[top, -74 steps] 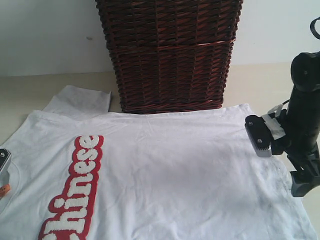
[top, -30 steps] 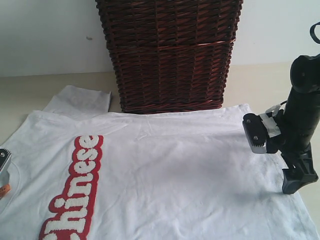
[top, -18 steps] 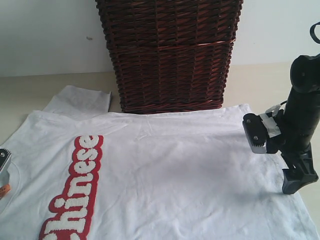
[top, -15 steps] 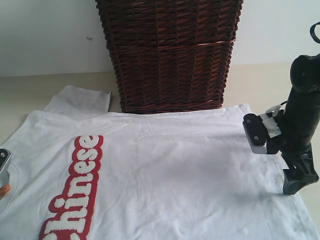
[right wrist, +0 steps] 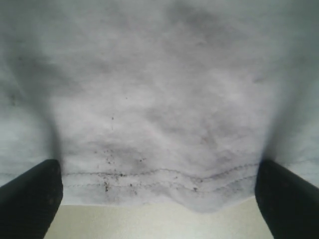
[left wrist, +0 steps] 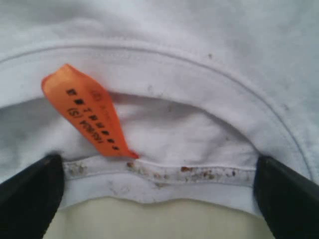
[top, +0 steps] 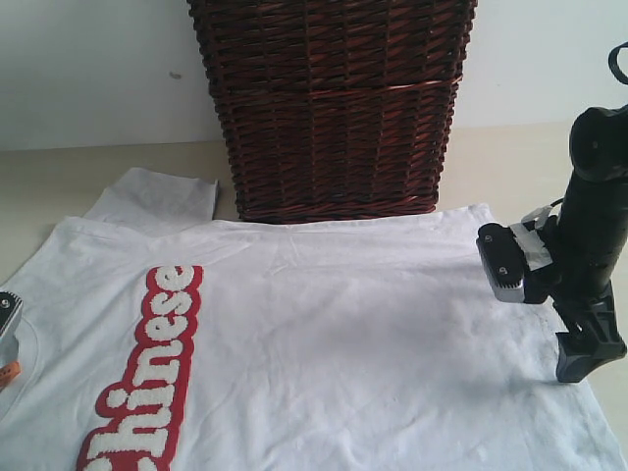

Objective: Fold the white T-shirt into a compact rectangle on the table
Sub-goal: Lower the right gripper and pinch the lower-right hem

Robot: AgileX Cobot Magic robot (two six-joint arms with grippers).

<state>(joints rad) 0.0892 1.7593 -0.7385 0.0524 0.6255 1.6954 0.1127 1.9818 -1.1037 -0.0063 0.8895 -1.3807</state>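
Note:
The white T-shirt [top: 334,334] lies spread flat on the table [top: 39,186], its red-edged lettering [top: 147,373] towards the left. In the left wrist view my left gripper [left wrist: 159,196] is open, with a dark finger [left wrist: 30,191] on either side of the collar edge [left wrist: 164,174] and its orange tag [left wrist: 87,112]. My right gripper [right wrist: 159,199] is open too, its fingers [right wrist: 286,196] straddling the stitched hem [right wrist: 159,177]. In the exterior view the right gripper [top: 581,365] points down at the shirt's right edge. Only part of the left gripper's body [top: 6,312] shows there.
A tall dark brown wicker basket [top: 334,108] stands on the table right behind the shirt's far edge. One sleeve [top: 157,201] lies out to the basket's left. Bare tabletop [right wrist: 149,224] shows just beyond the hem and beyond the collar.
Since the earliest frame the right arm has shifted slightly left over the hem. Over the last second nothing has visibly moved, and both grippers have stayed open.

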